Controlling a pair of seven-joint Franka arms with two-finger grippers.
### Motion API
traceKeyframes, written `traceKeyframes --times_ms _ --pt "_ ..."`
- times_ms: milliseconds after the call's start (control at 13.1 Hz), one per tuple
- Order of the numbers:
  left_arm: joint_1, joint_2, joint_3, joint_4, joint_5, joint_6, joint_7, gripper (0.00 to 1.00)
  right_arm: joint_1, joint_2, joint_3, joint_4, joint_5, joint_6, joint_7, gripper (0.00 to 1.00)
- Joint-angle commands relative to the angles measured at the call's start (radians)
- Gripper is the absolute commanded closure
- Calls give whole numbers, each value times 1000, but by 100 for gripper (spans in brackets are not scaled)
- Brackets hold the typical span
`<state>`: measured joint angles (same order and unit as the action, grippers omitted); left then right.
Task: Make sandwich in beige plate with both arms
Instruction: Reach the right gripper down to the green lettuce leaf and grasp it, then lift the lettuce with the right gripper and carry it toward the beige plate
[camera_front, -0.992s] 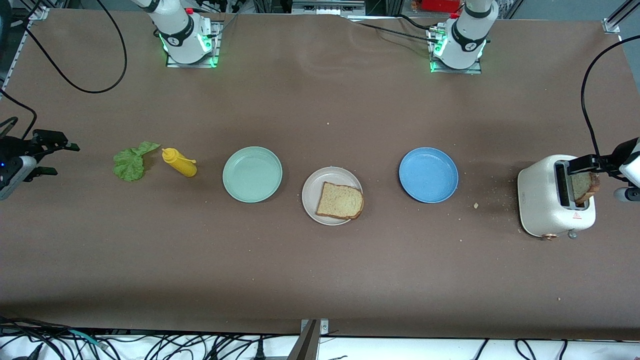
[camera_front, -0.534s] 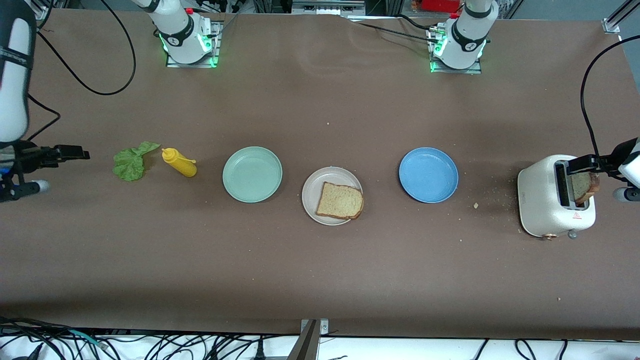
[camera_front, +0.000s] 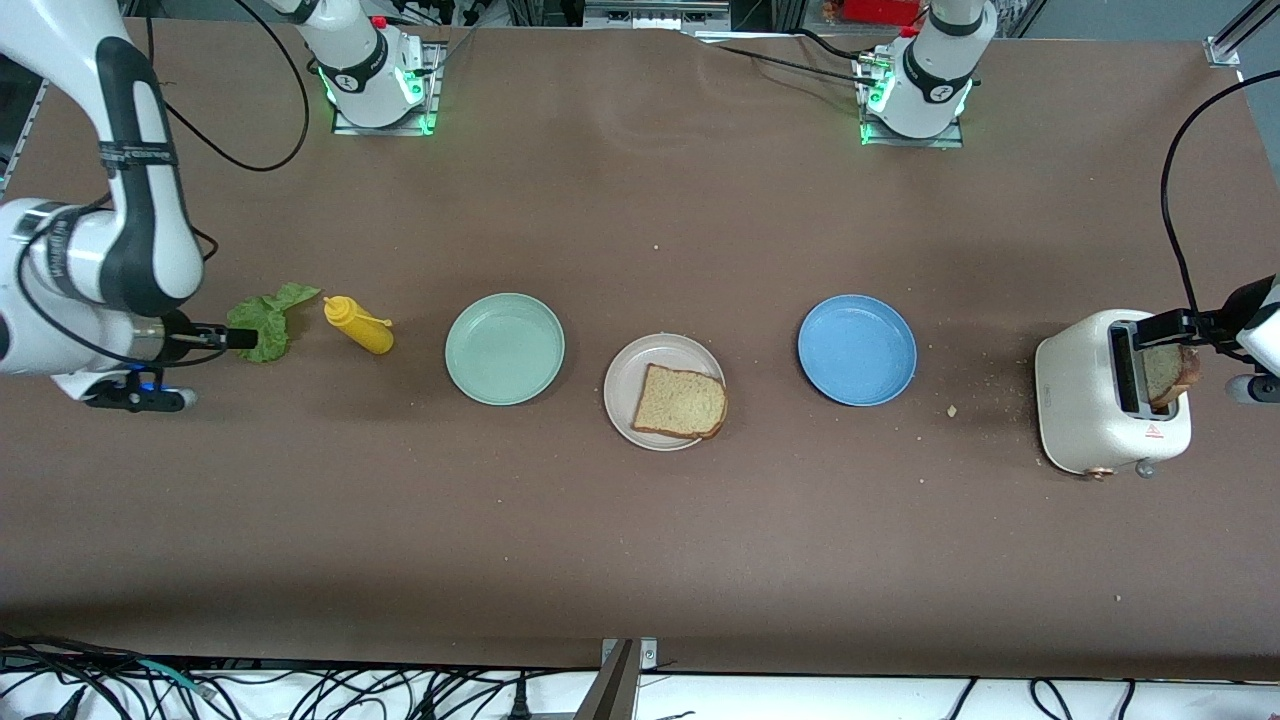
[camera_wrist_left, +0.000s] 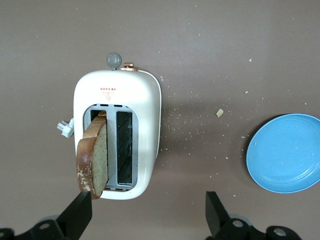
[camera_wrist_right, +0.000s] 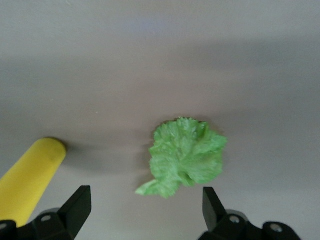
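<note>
The right gripper (camera_wrist_right: 142, 207) hangs over the lettuce leaf (camera_wrist_right: 184, 157) with its two black fingers (camera_wrist_right: 77, 207) spread wide and nothing between them. In the right wrist view the leaf lies flat on the table (camera_front: 620, 540) within the gap of the fingers but clear of both tips, apart from them. The yellow squeeze bottle (camera_wrist_right: 27, 180) lies on its side just beside the leaf, toward the beige plate (camera_front: 628, 375).

The left gripper (camera_wrist_left: 145, 212) hangs over the white toaster (camera_wrist_left: 145, 107), its fingers (camera_wrist_left: 80, 212) likewise parted and grasping nothing. A slice of toast (camera_wrist_left: 92, 160) stands up out of one slot of the toaster, leaning, and its crust edge comes close to one fingertip in the left wrist view; whether they touch cannot be told. The second slot shows no bread.

The beige plate lies at the middle of the table and carries one slice of toast (camera_front: 682, 402), flat, with one corner reaching over the plate's rim. The mint-green plate (camera_front: 505, 348) lies just beside the beige plate toward the right arm's end of the table, the blue plate (camera_front: 857, 349) near it toward the left arm's end; both are a little farther from the front camera than the beige plate. Crumbs are scattered between the blue plate and the toaster.

In the front view the right arm's gripper covers part of the leaf and its fingers are in view. The left arm is cut off by the edge of that view, so only its black gripper tip shows over the toaster. In both wrist views the fingers are cut off at the picture's edge.
</note>
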<state>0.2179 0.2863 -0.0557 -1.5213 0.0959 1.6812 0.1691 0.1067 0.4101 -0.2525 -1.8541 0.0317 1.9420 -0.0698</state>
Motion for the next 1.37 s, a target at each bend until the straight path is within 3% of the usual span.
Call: traceKeyframes --times_ms 0,229,534,763,992,1297 --pt "8 -13 -12 -7 25 -11 4 0 -38 -76 47 -170 -53 116 73 2" --pt "8 -13 -10 -7 25 -11 4 0 -65 -77 45 -288 -56 242 74 2" --pt "8 -13 -10 -7 25 -11 4 0 -87 -59 45 -361 -105 405 76 2" --pt "8 -13 -10 -6 25 -11 4 0 -96 -53 47 -373 -105 411 91 11" --pt "8 -13 -10 -6 25 -11 4 0 -104 -42 48 -376 -104 411 96 39" --pt "8 -13 -10 -6 25 -11 3 0 -104 -43 50 -378 -104 405 96 100"
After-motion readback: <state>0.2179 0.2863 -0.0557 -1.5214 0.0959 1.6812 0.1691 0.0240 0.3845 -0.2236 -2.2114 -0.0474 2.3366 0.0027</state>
